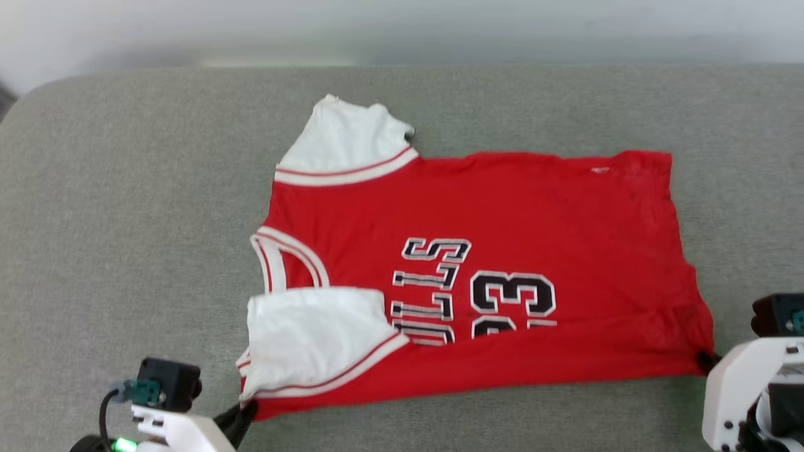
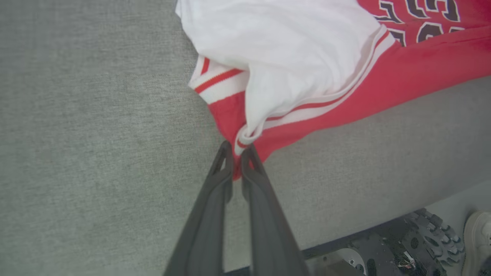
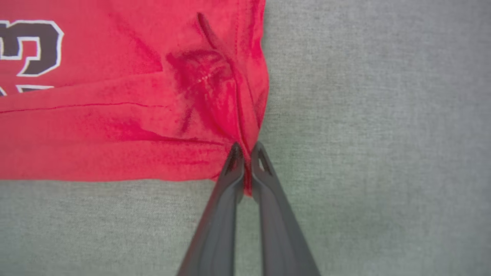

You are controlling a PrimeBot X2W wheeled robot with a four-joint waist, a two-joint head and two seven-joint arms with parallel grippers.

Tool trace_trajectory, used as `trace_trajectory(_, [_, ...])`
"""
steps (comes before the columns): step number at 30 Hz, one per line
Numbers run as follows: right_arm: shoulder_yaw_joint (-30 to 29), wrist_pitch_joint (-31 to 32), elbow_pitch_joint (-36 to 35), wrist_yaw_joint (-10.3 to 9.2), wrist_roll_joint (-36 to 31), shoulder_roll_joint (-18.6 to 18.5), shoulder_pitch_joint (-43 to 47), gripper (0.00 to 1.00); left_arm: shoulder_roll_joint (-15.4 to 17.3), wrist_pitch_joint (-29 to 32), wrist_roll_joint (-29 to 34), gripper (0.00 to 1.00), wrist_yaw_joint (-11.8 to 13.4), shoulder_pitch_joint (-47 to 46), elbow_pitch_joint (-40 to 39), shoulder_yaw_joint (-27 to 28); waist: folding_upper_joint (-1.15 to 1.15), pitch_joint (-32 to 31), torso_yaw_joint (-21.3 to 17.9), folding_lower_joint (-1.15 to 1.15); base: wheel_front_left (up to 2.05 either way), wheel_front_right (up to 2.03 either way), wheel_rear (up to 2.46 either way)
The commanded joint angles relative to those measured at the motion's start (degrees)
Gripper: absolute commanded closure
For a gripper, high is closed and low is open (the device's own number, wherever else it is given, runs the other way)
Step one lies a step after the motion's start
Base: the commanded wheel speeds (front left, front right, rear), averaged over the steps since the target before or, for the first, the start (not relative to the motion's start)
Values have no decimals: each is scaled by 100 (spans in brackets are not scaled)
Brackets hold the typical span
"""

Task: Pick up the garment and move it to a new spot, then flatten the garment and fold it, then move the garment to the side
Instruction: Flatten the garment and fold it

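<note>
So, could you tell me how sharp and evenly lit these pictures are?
Head view: even, soft light, no glare, shirt slightly soft. Left wrist view: left fingers blurred near the lens. Right wrist view: right fingers blurred too, shirt sharper.

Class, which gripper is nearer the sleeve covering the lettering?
Left. The left gripper pinches the garment corner beside that sleeve; the right gripper pinches the hem corner at the far end.

jersey T-shirt (image 1: 502,207): red body, white sleeves, red-and-white striped trim, black lettering outlined white | bench (image 1: 125,220): grey-green woven fabric | left gripper (image 2: 238,146), right gripper (image 3: 247,145): dark grey jaws
</note>
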Motion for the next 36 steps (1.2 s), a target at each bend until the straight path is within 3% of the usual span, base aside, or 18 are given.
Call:
trace_trajectory(1, [-41,58,-112,-4,34,-24,165,100,90,16,-33,100,43,149,-56,29,0,-101,-93,0,0,0,0])
trace_trajectory(7, [-248,392,-578,-4,162,-28,743,100,222,69,-186,100,36,519,-223,-36,0,-173,-183,0,0,0,0])
trace_trajectory(14, [-334,512,-645,-5,140,-70,1056,100,112,109,-157,100,-6,572,50,-203,0,-130,-228,0,0,0,0])
trace_trajectory(21, [-209,459,-220,-4,184,-56,929,100,-202,110,-207,100,-361,331,431,-408,0,-97,-205,0,0,0,0])
trace_trajectory(22, [-196,412,-166,-4,157,-68,888,51,-239,82,-201,100,-402,290,481,-415,0,-96,-194,0,0,0,0])
trace_trajectory(23, [-184,375,-118,-4,138,-77,862,0,-277,45,-187,81,-443,254,536,-418,0,-100,-184,0,0,0,0])
trace_trajectory(24, [-174,340,-87,-4,137,-71,823,0,-305,2,-162,11,-468,226,584,-415,0,-109,-178,0,0,0,0])
trace_trajectory(25, [-171,310,-67,-4,151,-69,780,0,-335,-47,-145,0,-491,209,628,-407,0,-122,-174,0,0,0,0])
trace_trajectory(31, [-257,-19,-230,-4,271,-115,593,0,-408,-610,8,0,-646,74,713,-231,0,-281,-168,0,0,0,0])
trace_trajectory(36, [-230,-682,-459,-4,373,-97,360,0,-564,-1500,298,0,-716,-102,720,77,0,-437,-197,0,0,0,0])
